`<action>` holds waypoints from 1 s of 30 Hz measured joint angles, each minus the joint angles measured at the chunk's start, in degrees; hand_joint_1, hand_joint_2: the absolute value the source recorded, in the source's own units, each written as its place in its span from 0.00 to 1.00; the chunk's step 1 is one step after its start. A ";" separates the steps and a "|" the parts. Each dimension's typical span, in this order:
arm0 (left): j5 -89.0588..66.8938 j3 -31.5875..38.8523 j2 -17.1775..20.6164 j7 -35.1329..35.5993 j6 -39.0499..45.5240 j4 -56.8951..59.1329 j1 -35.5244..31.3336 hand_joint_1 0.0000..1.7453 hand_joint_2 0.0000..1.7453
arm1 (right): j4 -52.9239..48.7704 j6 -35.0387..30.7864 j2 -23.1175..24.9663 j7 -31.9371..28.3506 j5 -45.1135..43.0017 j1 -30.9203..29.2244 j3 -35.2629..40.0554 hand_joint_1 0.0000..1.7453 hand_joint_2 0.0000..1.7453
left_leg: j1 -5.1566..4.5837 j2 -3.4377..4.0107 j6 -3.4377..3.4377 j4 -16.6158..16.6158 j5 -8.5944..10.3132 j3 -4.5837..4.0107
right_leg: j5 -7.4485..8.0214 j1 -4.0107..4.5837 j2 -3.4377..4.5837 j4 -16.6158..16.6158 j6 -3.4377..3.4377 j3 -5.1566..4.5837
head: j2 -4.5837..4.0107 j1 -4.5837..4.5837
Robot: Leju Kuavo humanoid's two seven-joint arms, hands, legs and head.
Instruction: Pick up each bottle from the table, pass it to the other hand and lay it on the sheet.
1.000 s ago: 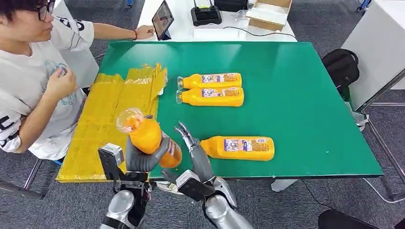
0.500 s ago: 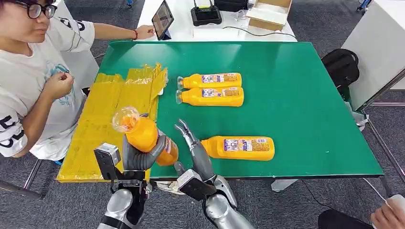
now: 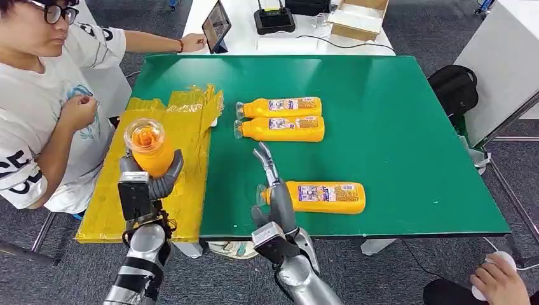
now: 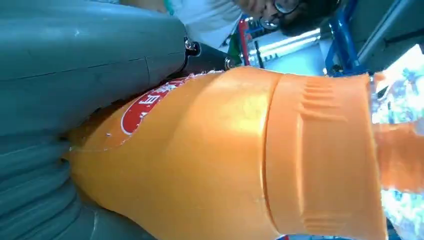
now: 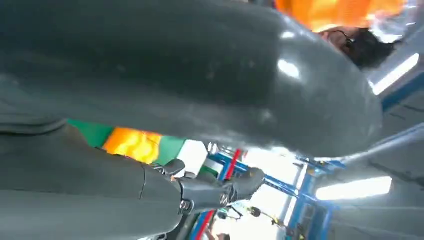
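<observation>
Handover looks done, laying-down step in hand. Left hand (image 3: pixel 147 181) wrapped around an orange bottle (image 3: pixel 148 147), held upright with the clear cap toward the camera, hovering over the near part of the yellow sheet (image 3: pixel 184 127) on the left side of the green table (image 3: pixel 394 127). Not on the sheet yet, so next move probably: tip it onto its side, lower it to the plastic, then let go. Worth watching for a roll once released, since the sheet looks crinkly.

Right hand (image 3: pixel 274 190) empty, fingers stretched out and apart, raised well above the table, only overlapping in the head view the cap end of the nearest lying bottle (image 3: pixel 324 197) near the table's front edge. It's not touching. Likely the next pick for that hand.

Two more bottles (image 3: pixel 283 118) lying side by side farther back, just right of the sheet's far corner, caps pointing left.

Labels: white panels with small print on the lying ones, way too small to read. Left wrist view gives a red oval logo with white characters on the held bottle, partly hidden by the hand, not legible either. No brand to report.

Person sitting at the left.
</observation>
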 measured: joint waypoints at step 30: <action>-65.29 6.51 12.90 16.33 -3.66 43.19 -18.83 1.00 1.00 | -9.11 -4.48 -0.33 -3.23 -1.88 1.96 2.14 0.00 0.00 | 0.00 0.13 -0.01 0.00 0.02 0.00 | 0.02 0.00 0.02 0.03 0.00 -0.04 | 0.00 0.02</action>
